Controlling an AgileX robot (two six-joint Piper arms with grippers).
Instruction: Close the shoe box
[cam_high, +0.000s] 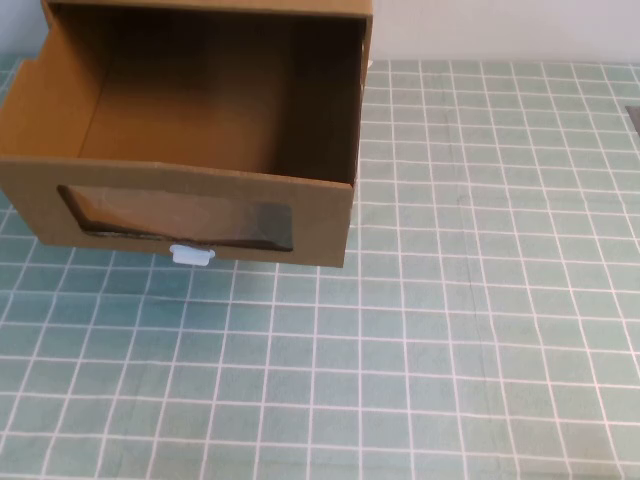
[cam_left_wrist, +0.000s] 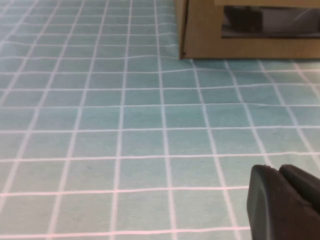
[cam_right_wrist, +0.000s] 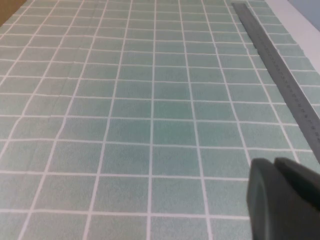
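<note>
The shoe box (cam_high: 190, 150) is brown cardboard and stands at the far left of the table. Its lid stands open at the back and it is empty inside. The front has a large dark window (cam_high: 180, 218) with a small white pull tab (cam_high: 191, 255) just below it. The box's corner and window also show in the left wrist view (cam_left_wrist: 200, 40). My left gripper (cam_left_wrist: 277, 170) is shut and empty, low over the mat, well short of the box. My right gripper (cam_right_wrist: 274, 162) is shut and empty over bare mat. Neither gripper shows in the high view.
A green mat with a white grid (cam_high: 450, 300) covers the table. A metal ruler (cam_right_wrist: 280, 75) lies along the mat's right edge, and its end shows in the high view (cam_high: 633, 115). A white wall stands behind the box.
</note>
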